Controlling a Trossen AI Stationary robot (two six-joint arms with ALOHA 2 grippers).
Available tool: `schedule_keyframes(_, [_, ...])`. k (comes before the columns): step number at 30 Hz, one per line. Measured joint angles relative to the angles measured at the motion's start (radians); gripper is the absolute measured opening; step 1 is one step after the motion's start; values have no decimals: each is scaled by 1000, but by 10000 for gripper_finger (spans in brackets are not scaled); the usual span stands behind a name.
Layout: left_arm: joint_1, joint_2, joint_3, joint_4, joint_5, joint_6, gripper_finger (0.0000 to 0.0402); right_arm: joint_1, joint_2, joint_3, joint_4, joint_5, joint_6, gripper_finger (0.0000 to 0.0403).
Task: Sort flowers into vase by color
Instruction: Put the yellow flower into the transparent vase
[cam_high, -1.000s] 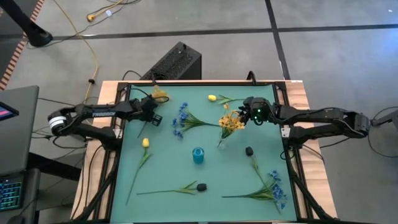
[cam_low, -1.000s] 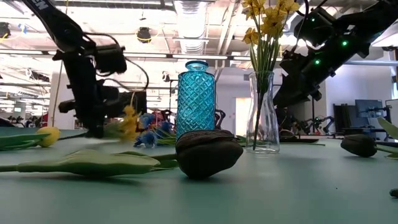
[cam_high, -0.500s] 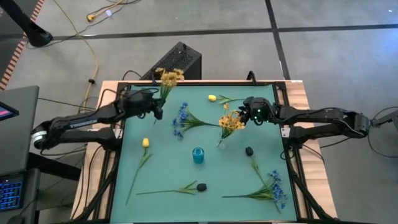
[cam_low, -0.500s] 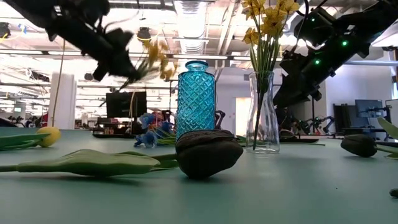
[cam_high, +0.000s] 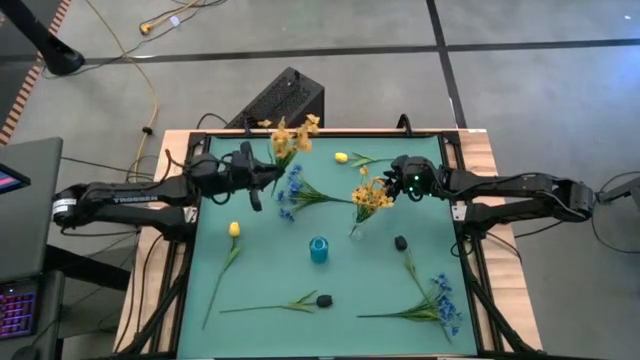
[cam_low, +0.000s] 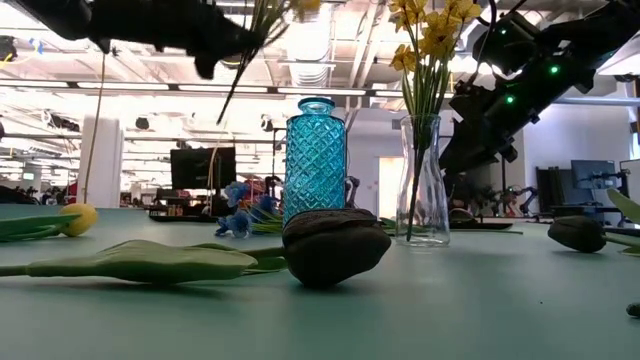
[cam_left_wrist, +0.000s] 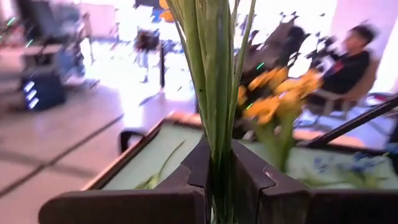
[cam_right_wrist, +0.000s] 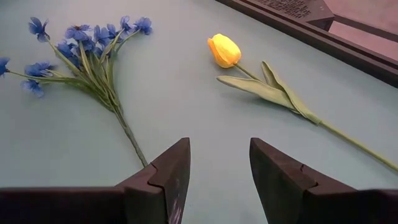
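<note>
While pinched in the left gripper (cam_high: 262, 178), a yellow spray (cam_high: 291, 132) is being carried aloft.
It is best being lowered stalk-first into the clear vase (cam_high: 357, 229); the right gripper (cam_right_wrist: 219, 177) is being held spread, empty.

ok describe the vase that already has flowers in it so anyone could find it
On the green table, two vases stand near the middle. It is the clear glass vase, nearer the right gripper, holding yellow small-bloom sprays. Its neighbour, the blue patterned glass vase, holds nothing.

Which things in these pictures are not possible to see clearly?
- Left wrist view: yellow spray blooms cut off by the top edge; background blurred.
- Low view: blue spray partly hidden behind blue vase.
- High view: dark buds too small for detail.
</note>
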Motion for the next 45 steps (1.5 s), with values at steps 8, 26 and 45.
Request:
schedule_keyframes(8, [-31, 141, 0, 282, 137, 3, 21, 29, 0, 0, 1, 0, -1, 191])
schedule_keyframes(26, [-175, 457, 0, 987, 557, 150, 20, 29, 0, 0, -2, 0, -11, 191])
schedule_keyframes(45, [-199, 583, 94, 927, 656, 389, 20, 29, 0, 0, 20, 0, -12, 191])
